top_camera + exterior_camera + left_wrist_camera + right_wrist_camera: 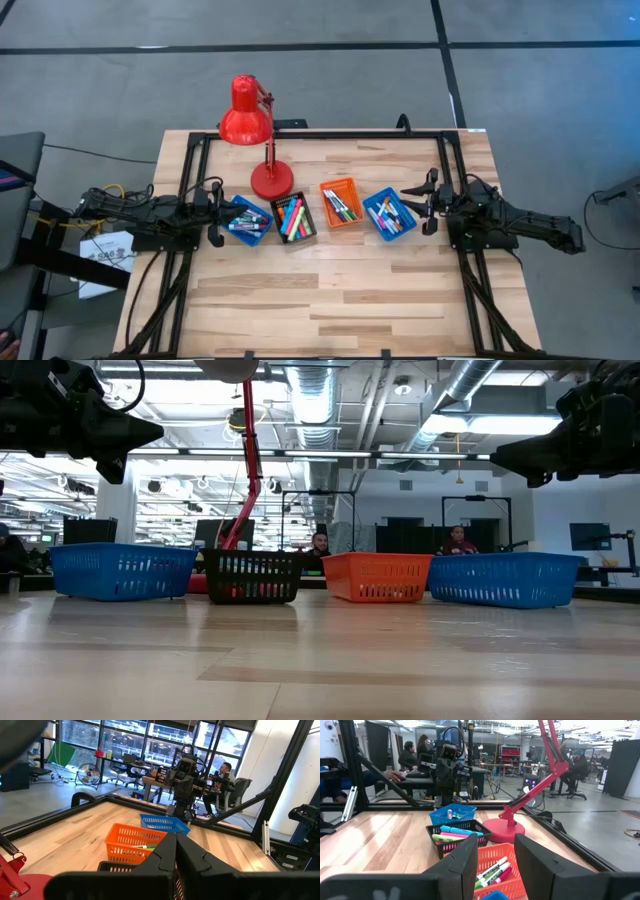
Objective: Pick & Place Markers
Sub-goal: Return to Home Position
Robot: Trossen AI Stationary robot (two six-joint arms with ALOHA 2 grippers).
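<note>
Every one of the markers [292, 218] I can spot sits inside the 4 baskets lined up mid-table: left blue basket [122, 572], black basket [252, 578], orange basket [378, 577], right blue basket [505, 580]. The left gripper [216, 212] hangs just beside the left blue one, jaws pinched together on nothing. The right gripper [426, 203] hangs by the right blue one, jaws apart and empty. Both ride above rim height. My worry: a low swing heading home clips a rim, especially with that spread right pair, and a light basket slides or tips, dumping markers.
</note>
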